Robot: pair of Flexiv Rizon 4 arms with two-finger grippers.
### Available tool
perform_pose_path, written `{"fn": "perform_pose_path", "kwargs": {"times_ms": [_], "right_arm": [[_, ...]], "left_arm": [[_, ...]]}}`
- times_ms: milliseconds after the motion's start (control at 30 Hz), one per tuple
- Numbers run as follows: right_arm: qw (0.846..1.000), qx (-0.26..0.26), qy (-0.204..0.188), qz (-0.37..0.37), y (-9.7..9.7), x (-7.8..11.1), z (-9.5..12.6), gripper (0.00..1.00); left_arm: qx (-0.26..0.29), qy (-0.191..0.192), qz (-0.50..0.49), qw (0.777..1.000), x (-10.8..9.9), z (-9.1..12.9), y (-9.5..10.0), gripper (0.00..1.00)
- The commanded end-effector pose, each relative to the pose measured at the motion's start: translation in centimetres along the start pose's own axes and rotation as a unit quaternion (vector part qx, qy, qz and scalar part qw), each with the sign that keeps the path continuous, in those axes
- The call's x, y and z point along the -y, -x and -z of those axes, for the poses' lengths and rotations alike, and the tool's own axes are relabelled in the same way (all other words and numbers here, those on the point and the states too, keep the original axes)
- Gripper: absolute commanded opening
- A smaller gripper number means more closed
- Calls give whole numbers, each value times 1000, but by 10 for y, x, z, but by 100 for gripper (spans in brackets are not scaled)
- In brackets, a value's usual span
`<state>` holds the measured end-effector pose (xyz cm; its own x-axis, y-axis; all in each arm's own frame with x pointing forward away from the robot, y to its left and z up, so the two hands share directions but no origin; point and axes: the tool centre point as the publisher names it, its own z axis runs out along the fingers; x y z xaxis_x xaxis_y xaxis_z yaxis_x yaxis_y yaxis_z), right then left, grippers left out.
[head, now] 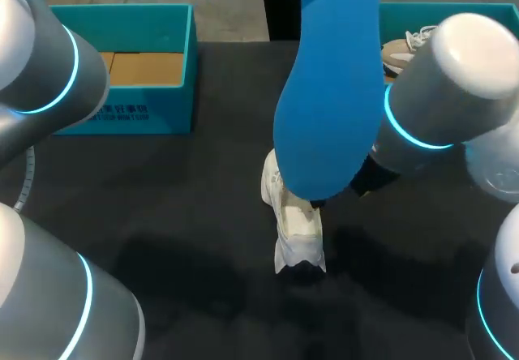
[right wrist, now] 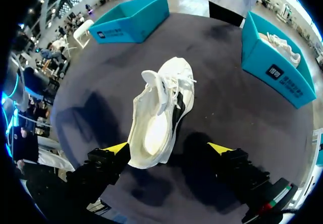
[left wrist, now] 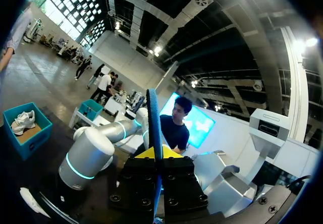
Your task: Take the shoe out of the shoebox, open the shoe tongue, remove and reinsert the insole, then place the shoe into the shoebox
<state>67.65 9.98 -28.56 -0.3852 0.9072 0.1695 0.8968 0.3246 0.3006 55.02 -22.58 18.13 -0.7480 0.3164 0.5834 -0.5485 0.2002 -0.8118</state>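
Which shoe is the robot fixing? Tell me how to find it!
Find the black table, with a teal left box and right box at its far side. In the table's middle, below the big blue insole held in the air, lies a white shoe. The other shoe sits inside the right box; this one is out on the table.

Pretty even overhead light, with soft blotchy shadows on the dark tabletop near the shoe. Blown-out ceiling lamps and glare off the windows in the left wrist view.
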Motion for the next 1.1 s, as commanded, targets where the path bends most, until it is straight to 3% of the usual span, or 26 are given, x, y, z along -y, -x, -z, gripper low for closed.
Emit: {"fn": "perform_pose_path", "kwargs": {"times_ms": [33, 333, 500, 633, 867, 1100], "right_arm": [[1000, -26, 12, 0, 7, 8, 4, 100], [1000, -26, 12, 0, 7, 8, 4, 100], [996, -64, 13, -66, 29, -7, 17, 100], [990, -104, 22, -94, 34, -14, 26, 100], [975, -179, 70, -109, 27, -20, 32, 100], [969, -209, 72, -112, 13, -31, 42, 100]], "left_arm": [[1, 0, 0, 1000, -1, 0, 0, 0], [1, 0, 0, 1000, -1, 0, 0, 0], [1, 0, 0, 1000, -1, 0, 0, 0], [1, 0, 0, 1000, -1, 0, 0, 0], [1, 0, 0, 1000, -1, 0, 0, 0], [1, 0, 0, 1000, -1, 0, 0, 0]]}}
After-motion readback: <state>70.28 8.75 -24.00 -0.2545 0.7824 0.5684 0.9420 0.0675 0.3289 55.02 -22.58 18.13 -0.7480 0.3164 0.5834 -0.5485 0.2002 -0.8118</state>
